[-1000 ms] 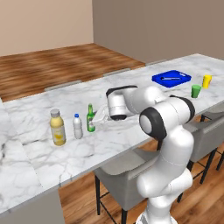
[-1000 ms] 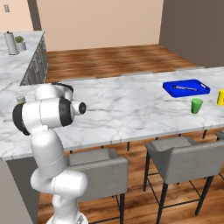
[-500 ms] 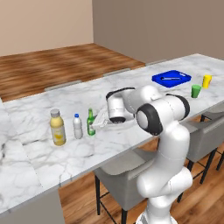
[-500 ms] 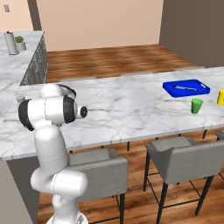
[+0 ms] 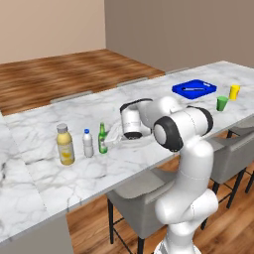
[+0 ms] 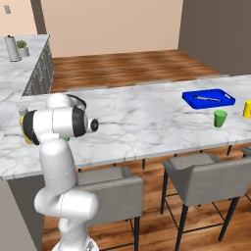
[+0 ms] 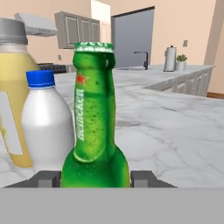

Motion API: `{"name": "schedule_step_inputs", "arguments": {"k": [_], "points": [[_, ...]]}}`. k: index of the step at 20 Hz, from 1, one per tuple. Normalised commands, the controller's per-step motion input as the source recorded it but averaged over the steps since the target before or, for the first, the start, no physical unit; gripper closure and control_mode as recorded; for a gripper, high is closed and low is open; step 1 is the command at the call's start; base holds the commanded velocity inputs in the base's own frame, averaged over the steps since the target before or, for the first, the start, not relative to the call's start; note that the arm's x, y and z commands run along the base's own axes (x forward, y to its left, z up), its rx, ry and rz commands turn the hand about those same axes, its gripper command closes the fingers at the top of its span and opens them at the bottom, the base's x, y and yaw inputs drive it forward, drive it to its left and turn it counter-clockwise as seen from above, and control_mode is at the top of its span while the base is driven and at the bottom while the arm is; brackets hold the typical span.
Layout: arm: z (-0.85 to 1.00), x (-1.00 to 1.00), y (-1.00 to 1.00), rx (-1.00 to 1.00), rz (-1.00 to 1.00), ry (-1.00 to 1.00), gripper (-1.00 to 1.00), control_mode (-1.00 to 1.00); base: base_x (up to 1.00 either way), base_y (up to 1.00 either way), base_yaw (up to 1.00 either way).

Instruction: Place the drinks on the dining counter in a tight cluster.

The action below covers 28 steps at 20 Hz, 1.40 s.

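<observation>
We see three drinks standing upright in a row on the dining counter (image 5: 149, 163): the yellow juice bottle (image 5: 65, 145), the clear bottle with blue cap (image 5: 88, 143) just beside it, and the green glass bottle (image 5: 102, 138) next along. The hand (image 5: 110, 141) reaches in level with the counter, and in the hand view its two dark fingertips (image 7: 48, 179) flank the body of the green glass bottle, apparently grasping it, though contact is hard to confirm. Far down the counter lie a blue tray (image 5: 194, 89), a green cup (image 5: 222, 103) and a yellow cup (image 5: 234, 92).
</observation>
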Motion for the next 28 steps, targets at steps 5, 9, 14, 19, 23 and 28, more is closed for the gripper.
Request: {"name": "schedule_step_inputs", "arguments": {"k": [5, 9, 14, 19, 23, 28], "points": [[0.0, 0.16, 0.0, -0.03, 0.0, 0.0, 1.0, -1.0, 0.0, 0.0, 0.0], [-0.08, 0.01, 0.0, 0.0, 0.0, -0.03, 1.0, -1.0, 0.0, 0.0, 0.0], [-0.01, 0.0, 0.0, 0.0, 0.0, 0.0, 1.0, -1.0, 0.0, 0.0, 0.0], [0.0, 0.0, 0.0, 0.0, 0.0, 0.0, -1.0, -1.0, 0.0, 0.0, 0.0], [0.0, 0.0, 0.0, 0.0, 0.0, 0.0, -1.0, -1.0, 0.0, 0.0, 0.0], [0.0, 0.0, 0.0, 0.0, 0.0, 0.0, -1.0, -1.0, 0.0, 0.0, 0.0]]}}
